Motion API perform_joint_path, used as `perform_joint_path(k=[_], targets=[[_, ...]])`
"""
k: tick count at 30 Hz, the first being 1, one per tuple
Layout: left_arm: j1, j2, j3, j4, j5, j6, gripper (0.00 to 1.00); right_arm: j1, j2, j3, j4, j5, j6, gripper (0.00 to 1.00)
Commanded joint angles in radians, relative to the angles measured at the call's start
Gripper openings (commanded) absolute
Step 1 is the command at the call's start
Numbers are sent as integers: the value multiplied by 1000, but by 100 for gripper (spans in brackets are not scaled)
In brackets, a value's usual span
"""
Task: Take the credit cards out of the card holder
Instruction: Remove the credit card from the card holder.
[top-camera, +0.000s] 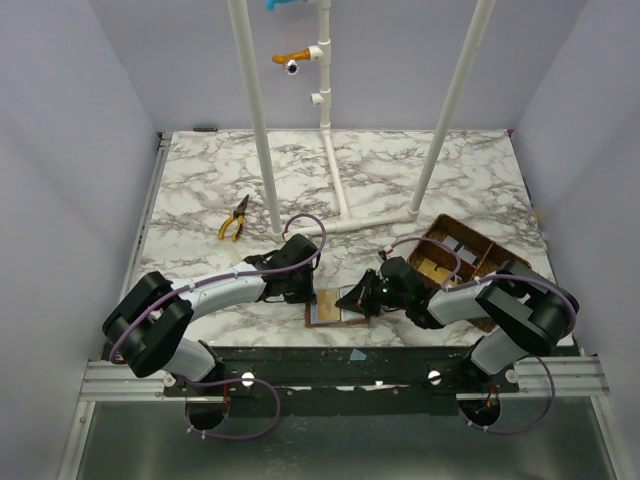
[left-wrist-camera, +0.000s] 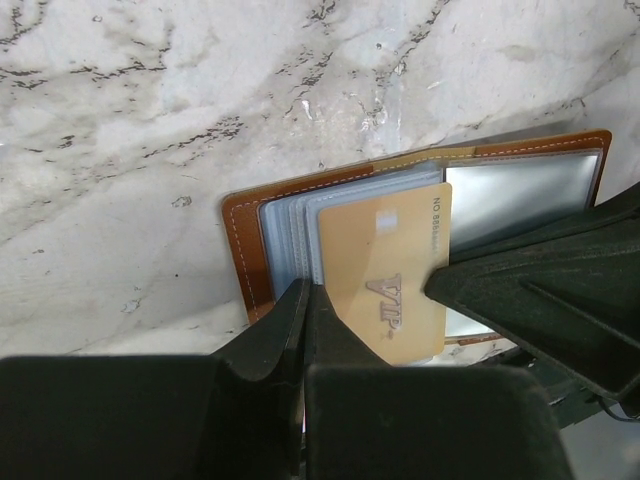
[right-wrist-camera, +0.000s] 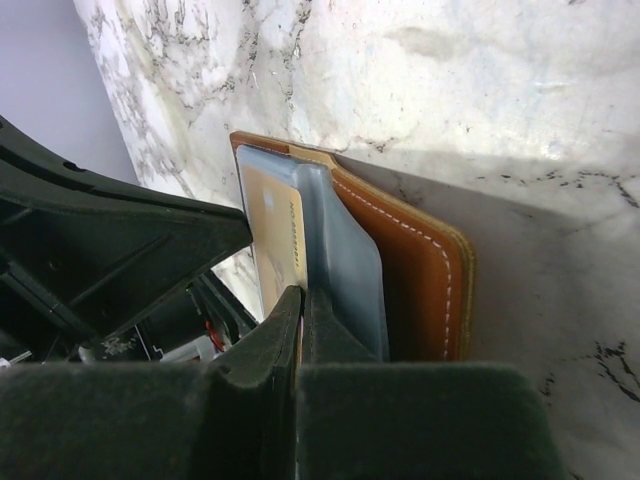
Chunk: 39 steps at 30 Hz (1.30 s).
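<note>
The card holder (top-camera: 325, 312), a brown leather bifold, lies open near the table's front edge, its blue-grey clear pockets (left-wrist-camera: 290, 225) fanned up. A yellowish credit card (left-wrist-camera: 385, 270) marked VIP sticks partly out of a pocket. My left gripper (left-wrist-camera: 305, 295) is shut on the near edge of the pocket sleeves, beside the card. My right gripper (right-wrist-camera: 303, 297) is shut on the edge of that yellowish card (right-wrist-camera: 272, 230), next to a blue-grey sleeve (right-wrist-camera: 345, 250) and the leather cover (right-wrist-camera: 420, 270). In the top view both grippers (top-camera: 303, 292) (top-camera: 358, 298) meet over the holder. Another yellowish card shows in the divided tray.
A brown wooden divided tray (top-camera: 462, 255) stands just behind the right arm. Yellow-handled pliers (top-camera: 234, 219) lie at the left middle of the marble table (top-camera: 200, 180). White pipe posts (top-camera: 330, 150) rise from the table's back half. The front table edge runs close under the holder.
</note>
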Motion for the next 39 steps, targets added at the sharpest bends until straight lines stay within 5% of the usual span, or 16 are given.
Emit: perform_joint_path(k=[1, 39], targets=[[4, 46, -35, -62, -44, 0, 0, -1, -38, -13, -56, 48, -30, 1], [7, 51, -29, -109, -105, -2, 0, -1, -106, -44, -153, 101, -85, 1]])
